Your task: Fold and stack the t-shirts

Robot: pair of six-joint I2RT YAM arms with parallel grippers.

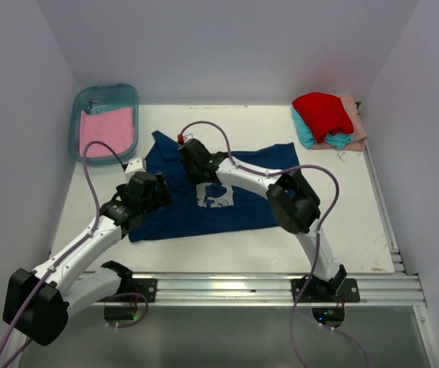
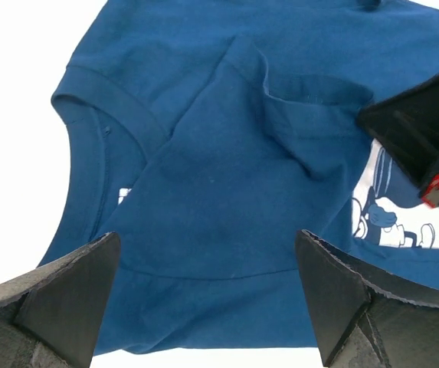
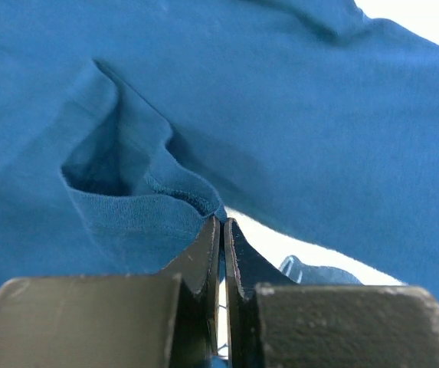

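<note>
Two grippers — right gripper [image 3: 221, 230] pinches navy t-shirt [image 1: 204, 195], left gripper [image 2: 208, 295] gapes wide.

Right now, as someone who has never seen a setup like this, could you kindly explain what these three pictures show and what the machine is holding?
These are two robot arms bolted at the near edge of a white table. The overhead picture comes from a fixed camera above and behind them; the other two come from cameras on each wrist, looking past that arm's own fingers.

A navy t-shirt with a pale print lies spread on the table. The right gripper is shut on a hemmed edge of it, lifting a small fold. The left gripper hovers open over the shirt, holding nothing.

At the far left, a teal plastic bin holds a pink shirt. At the far right sits a pile of shirts, red on top, with teal and peach beneath.
</note>
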